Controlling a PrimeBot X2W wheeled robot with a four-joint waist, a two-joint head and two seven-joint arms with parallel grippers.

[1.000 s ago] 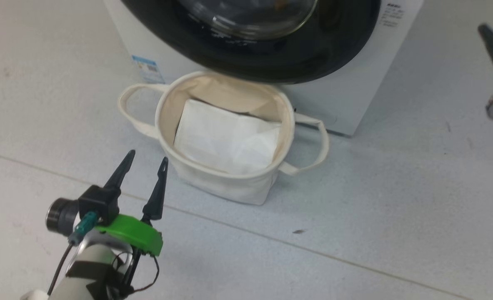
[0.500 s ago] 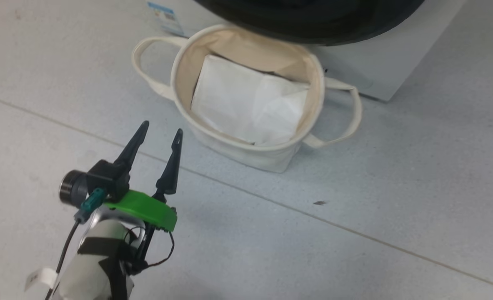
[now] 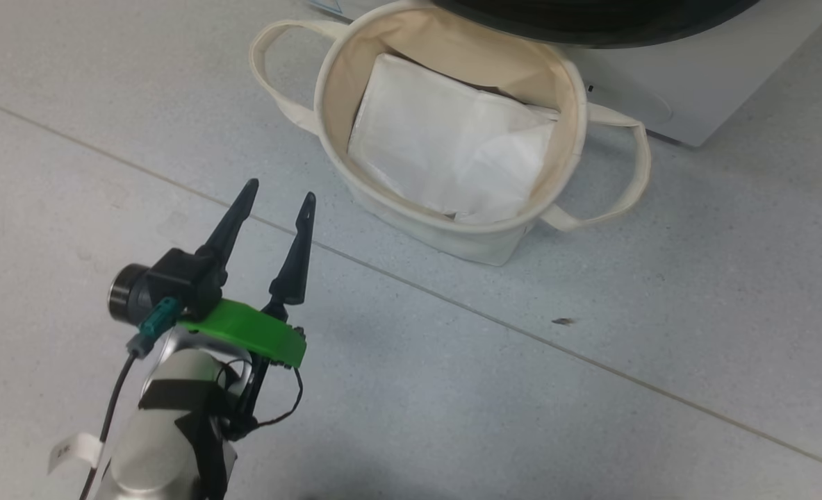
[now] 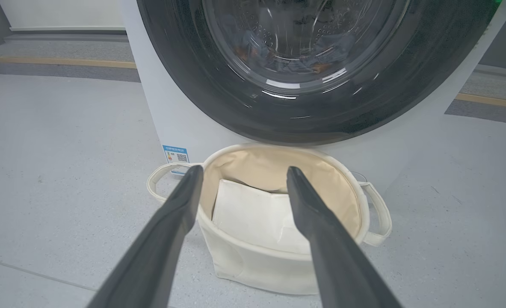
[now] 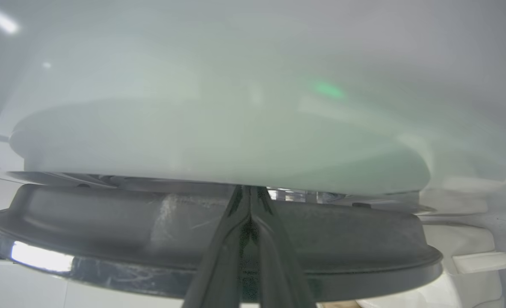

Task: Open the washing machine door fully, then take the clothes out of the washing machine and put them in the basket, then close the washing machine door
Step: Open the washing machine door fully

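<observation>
Since a second ago our head camera has dipped, so the basket [image 3: 452, 239], white folded sheet [image 3: 445, 149] inside, sits higher in the head view; our left gripper [image 3: 280, 189] hangs spread wide and empty, near it. From the left wrist, the washing machine door [image 4: 218, 94] looks closed, the clothes [image 4: 248, 47] dim behind its glass. From the right wrist, our right gripper [image 5: 247, 192] is pinched together, empty, tips at the door's rim; we judge that rim stiff, glossy and slippery, better hooked at its edge than pinched.
</observation>
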